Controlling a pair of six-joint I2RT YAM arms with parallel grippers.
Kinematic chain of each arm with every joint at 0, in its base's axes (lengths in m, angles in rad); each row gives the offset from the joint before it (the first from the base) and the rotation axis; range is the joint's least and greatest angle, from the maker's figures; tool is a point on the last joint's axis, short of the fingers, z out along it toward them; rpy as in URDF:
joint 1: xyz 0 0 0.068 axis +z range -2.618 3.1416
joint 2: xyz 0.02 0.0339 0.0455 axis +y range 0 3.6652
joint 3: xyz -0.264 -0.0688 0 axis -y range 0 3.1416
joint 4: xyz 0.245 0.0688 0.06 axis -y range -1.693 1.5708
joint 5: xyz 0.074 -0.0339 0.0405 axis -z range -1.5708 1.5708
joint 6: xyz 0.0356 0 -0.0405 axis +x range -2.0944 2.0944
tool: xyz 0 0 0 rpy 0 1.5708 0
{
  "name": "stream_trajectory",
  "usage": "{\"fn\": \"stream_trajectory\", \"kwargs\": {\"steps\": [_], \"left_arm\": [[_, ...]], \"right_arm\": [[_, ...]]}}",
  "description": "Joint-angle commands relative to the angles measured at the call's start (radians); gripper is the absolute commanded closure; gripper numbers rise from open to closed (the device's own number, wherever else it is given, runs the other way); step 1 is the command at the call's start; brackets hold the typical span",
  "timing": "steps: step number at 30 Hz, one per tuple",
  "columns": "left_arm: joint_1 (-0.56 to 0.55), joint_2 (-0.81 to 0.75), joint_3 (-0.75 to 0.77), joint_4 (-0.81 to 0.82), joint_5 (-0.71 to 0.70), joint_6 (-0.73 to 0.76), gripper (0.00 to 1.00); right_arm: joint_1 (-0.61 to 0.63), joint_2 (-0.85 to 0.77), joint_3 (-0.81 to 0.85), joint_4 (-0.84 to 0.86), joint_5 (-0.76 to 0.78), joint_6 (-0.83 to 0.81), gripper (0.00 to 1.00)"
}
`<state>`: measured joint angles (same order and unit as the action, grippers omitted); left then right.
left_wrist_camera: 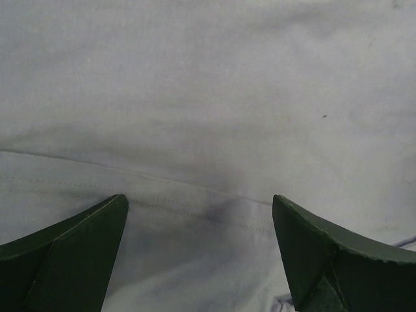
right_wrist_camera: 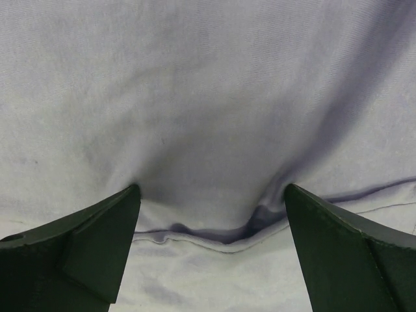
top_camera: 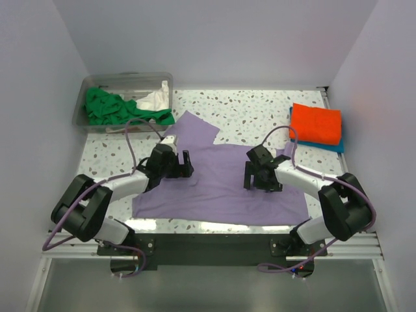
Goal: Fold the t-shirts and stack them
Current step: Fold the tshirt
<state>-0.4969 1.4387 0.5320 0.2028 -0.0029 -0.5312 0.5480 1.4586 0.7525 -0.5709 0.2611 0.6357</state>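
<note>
A speckled white counter (top_camera: 253, 110) fills mid-frame, boxed by plain pale lavender walls (top_camera: 214, 39) at top, left and right, evenly lit.

Left arm (top_camera: 123, 185): elbow folded back and out to its own side, forearm reaching forward and inward, wrist low. Left tool (top_camera: 182, 166) pitched steeply down, jaws spread wide. In its wrist view the fingers (left_wrist_camera: 78, 253) sit at the two bottom corners with a broad gap between.

Right arm (top_camera: 312, 183): mirror pose, elbow out, forearm angled inward, wrist low. Right tool (top_camera: 257, 177) also nose-down, jaws wide apart, fingers (right_wrist_camera: 84, 250) either side of frame.

Fingertips on both tools look pressed onto what's under them, but the overhead view can't confirm contact. The tools are well apart, each facing inward toward the other.
</note>
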Motion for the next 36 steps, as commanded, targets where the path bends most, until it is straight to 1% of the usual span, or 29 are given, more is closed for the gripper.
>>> {"fn": "stream_trajectory", "kwargs": {"steps": [1, 3, 5, 9, 10, 13, 15, 16, 18, 19, 20, 21, 22, 23, 25, 27, 28, 30, 31, 34, 36], "left_arm": [[0.012, 0.043, 0.083, -0.325, -0.023, -0.016, 0.02], [0.012, 0.052, 0.108, -0.429, -0.023, -0.018, 0.02], [0.012, 0.048, 0.111, -0.462, -0.002, -0.018, 0.02], [0.012, 0.037, 0.120, -0.554, -0.002, -0.013, 0.02], [0.012, 0.029, 0.120, -0.577, 0.021, -0.012, 0.02], [0.012, 0.020, 0.141, -0.597, 0.037, 0.022, 0.02], [0.012, 0.009, 0.164, -0.609, 0.064, 0.057, 0.02], [0.012, 0.003, 0.201, -0.617, 0.069, 0.063, 0.02], [0.012, -0.014, 0.247, -0.638, 0.080, 0.082, 0.02], [0.012, -0.018, 0.303, -0.644, 0.083, 0.086, 0.02], [0.012, -0.024, 0.334, -0.654, 0.087, 0.095, 0.02], [0.012, -0.024, 0.367, -0.655, 0.089, 0.102, 0.02], [0.012, -0.023, 0.432, -0.657, 0.089, 0.108, 0.02], [0.012, -0.014, 0.463, -0.658, 0.087, 0.115, 0.02], [0.012, 0.002, 0.549, -0.660, 0.084, 0.132, 0.02], [0.012, 0.020, 0.592, -0.654, 0.080, 0.145, 0.02], [0.012, 0.031, 0.617, -0.649, 0.078, 0.145, 0.02], [0.012, 0.035, 0.626, -0.623, 0.081, 0.146, 0.01], [0.012, 0.038, 0.629, -0.617, 0.080, 0.145, 0.02], [0.017, 0.042, 0.629, -0.591, 0.080, 0.135, 0.02], [0.021, 0.043, 0.635, -0.582, 0.073, 0.134, 0.02]], "right_arm": [[-0.002, 0.054, -0.047, -0.061, -0.017, 0.013, 0.02], [-0.002, 0.045, -0.058, -0.069, -0.080, 0.027, 0.02], [0.000, 0.042, -0.042, -0.128, -0.105, 0.047, 0.02], [0.000, 0.040, -0.031, -0.198, -0.184, 0.084, 0.02], [0.000, 0.039, -0.030, -0.214, -0.203, 0.087, 0.02], [-0.002, 0.028, -0.025, -0.236, -0.220, 0.101, 0.02], [-0.002, 0.023, 0.016, -0.274, -0.215, 0.099, 0.02], [-0.002, 0.014, 0.040, -0.294, -0.208, 0.094, 0.02], [-0.002, 0.003, 0.140, -0.363, -0.159, 0.087, 0.02], [-0.002, -0.004, 0.181, -0.388, -0.134, 0.072, 0.02], [-0.003, -0.006, 0.271, -0.438, -0.110, 0.064, 0.01], [-0.006, -0.004, 0.316, -0.461, -0.049, 0.046, 0.01], [-0.023, -0.001, 0.358, -0.478, -0.025, 0.035, 0.01], [-0.034, 0.003, 0.423, -0.495, -0.001, 0.021, 0.01], [-0.089, 0.011, 0.467, -0.486, 0.049, -0.025, 0.01], [-0.141, 0.029, 0.490, -0.434, 0.069, -0.075, 0.03], [-0.202, 0.037, 0.495, -0.396, 0.070, -0.091, 0.04], [-0.259, 0.061, 0.498, -0.347, 0.064, -0.129, 0.09], [-0.310, 0.069, 0.498, -0.299, 0.053, -0.139, 0.14], [-0.397, 0.097, 0.487, -0.216, 0.044, -0.171, 0.23], [-0.462, 0.117, 0.479, -0.187, 0.041, -0.191, 0.24]]}}
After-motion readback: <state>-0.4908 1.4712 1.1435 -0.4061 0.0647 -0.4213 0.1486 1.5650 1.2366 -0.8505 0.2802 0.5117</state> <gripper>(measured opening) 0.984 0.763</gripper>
